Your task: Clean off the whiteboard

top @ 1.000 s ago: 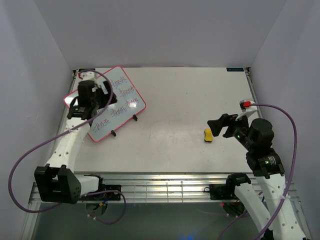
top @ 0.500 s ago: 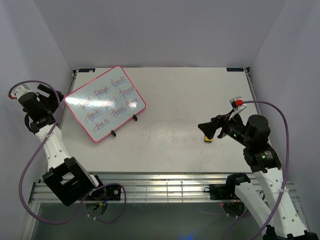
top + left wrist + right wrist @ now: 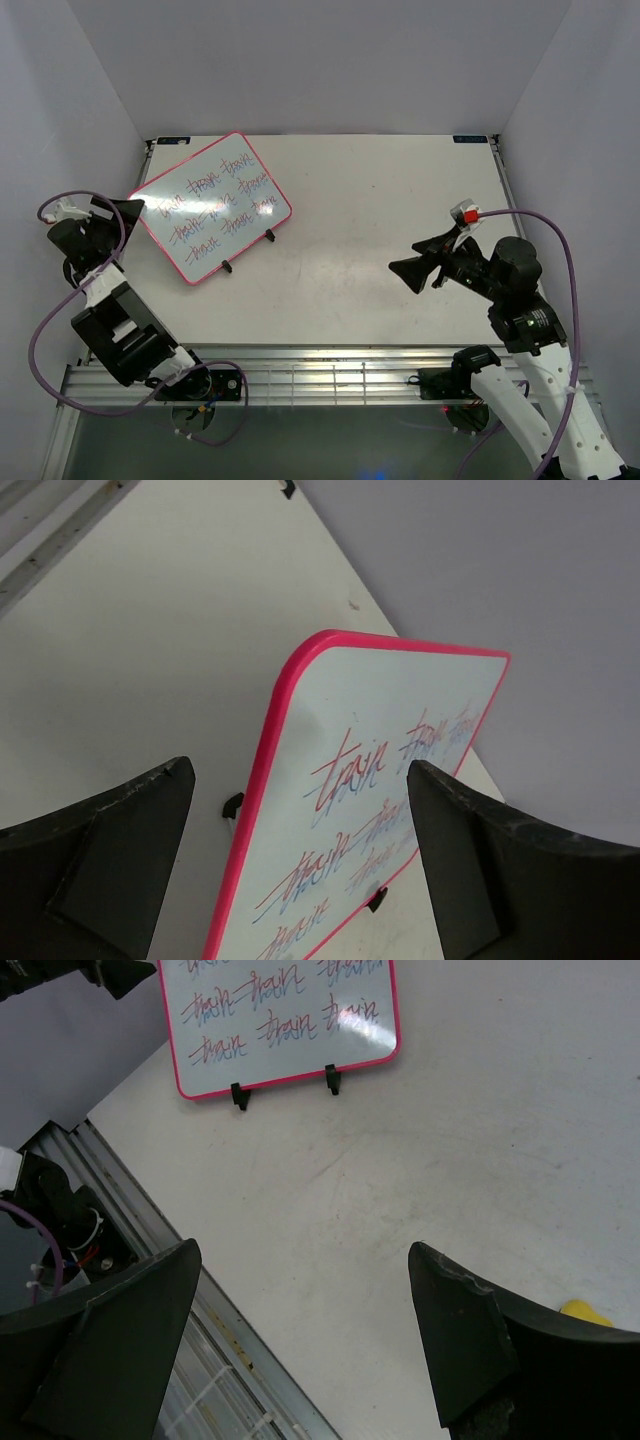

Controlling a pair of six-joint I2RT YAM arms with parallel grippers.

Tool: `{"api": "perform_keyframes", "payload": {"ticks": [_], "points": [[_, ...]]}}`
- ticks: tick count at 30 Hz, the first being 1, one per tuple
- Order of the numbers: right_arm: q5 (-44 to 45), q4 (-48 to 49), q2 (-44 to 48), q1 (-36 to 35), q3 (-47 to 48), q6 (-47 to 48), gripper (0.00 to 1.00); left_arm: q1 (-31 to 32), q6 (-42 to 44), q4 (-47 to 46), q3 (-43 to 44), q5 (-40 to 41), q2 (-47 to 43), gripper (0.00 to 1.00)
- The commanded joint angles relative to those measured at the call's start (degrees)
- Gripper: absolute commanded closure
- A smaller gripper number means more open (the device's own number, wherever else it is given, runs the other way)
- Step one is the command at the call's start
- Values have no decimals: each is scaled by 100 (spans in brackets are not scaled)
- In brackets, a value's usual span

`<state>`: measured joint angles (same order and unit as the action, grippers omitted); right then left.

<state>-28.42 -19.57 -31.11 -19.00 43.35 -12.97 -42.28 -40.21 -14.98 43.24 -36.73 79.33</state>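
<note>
Standing tilted at the far-left corner of the tabletop (image 3: 360,190), the whiteboard (image 3: 212,205) carries rows of red and blue handwriting. Your left gripper (image 3: 127,208) hovers just beside its left edge, released and empty. Your right gripper (image 3: 414,262), well apart, hangs released and empty near the yellow sponge (image 3: 586,1310).
</note>
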Motion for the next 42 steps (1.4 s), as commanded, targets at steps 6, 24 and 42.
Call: {"api": "perform_keyframes", "payload": {"ticks": [6, 24, 42], "points": [[-172, -29, 53, -183, 314, 207, 10, -17, -576, -2131, -203, -1415, 407, 2], [-216, -99, -114, -393, 402, 365, 10, 133, -734, -3520, 420, -2408, 1829, 8], [-6, -108, -501, -604, 428, 427, 10, 229, -1006, -4187, 1089, -2321, 2876, 21]]}}
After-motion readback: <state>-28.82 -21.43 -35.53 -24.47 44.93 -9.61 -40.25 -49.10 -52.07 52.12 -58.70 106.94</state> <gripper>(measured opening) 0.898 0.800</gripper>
